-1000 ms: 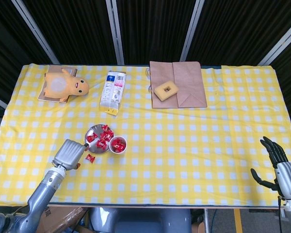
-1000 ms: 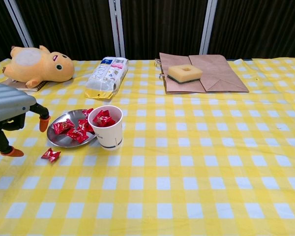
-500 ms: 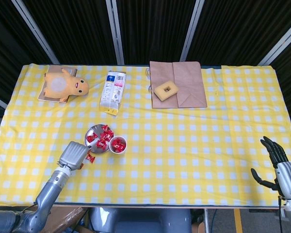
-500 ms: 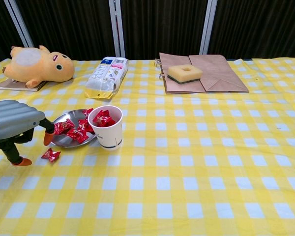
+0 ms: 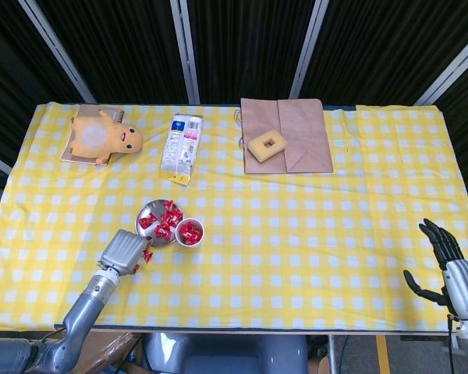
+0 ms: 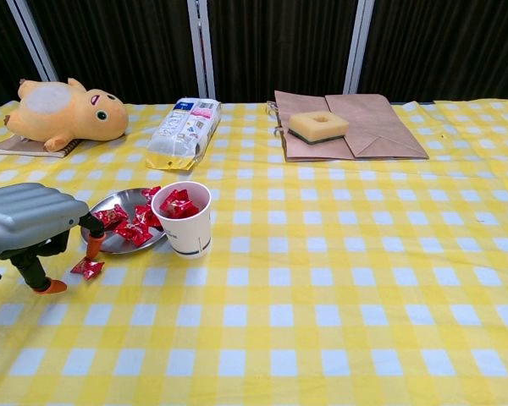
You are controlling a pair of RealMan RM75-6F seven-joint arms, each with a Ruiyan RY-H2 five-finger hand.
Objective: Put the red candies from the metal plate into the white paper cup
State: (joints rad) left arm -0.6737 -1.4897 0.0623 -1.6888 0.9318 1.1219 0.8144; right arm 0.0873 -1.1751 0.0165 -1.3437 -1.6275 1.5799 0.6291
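Observation:
The metal plate (image 5: 150,210) (image 6: 112,207) holds several red candies (image 5: 164,220) (image 6: 135,228). Touching its right side stands the white paper cup (image 5: 189,231) (image 6: 184,222), with red candies inside. One stray red candy (image 6: 88,268) (image 5: 147,254) lies on the cloth just in front of the plate. My left hand (image 5: 122,252) (image 6: 30,224) hovers over that stray candy, fingers apart, one fingertip (image 6: 93,249) just above it and nothing held. My right hand (image 5: 443,257) hangs at the table's right front edge, fingers spread, empty, seen only in the head view.
A yellow plush toy (image 5: 103,136) lies on a book at the back left. A snack bag (image 5: 182,146) is behind the plate. A brown paper bag (image 5: 288,136) with a yellow sponge (image 5: 266,145) sits at the back centre. Yellow checked cloth covers the table (image 5: 312,234).
My left hand has moved down over the stray candy. The right hand, plate and cup have not moved.

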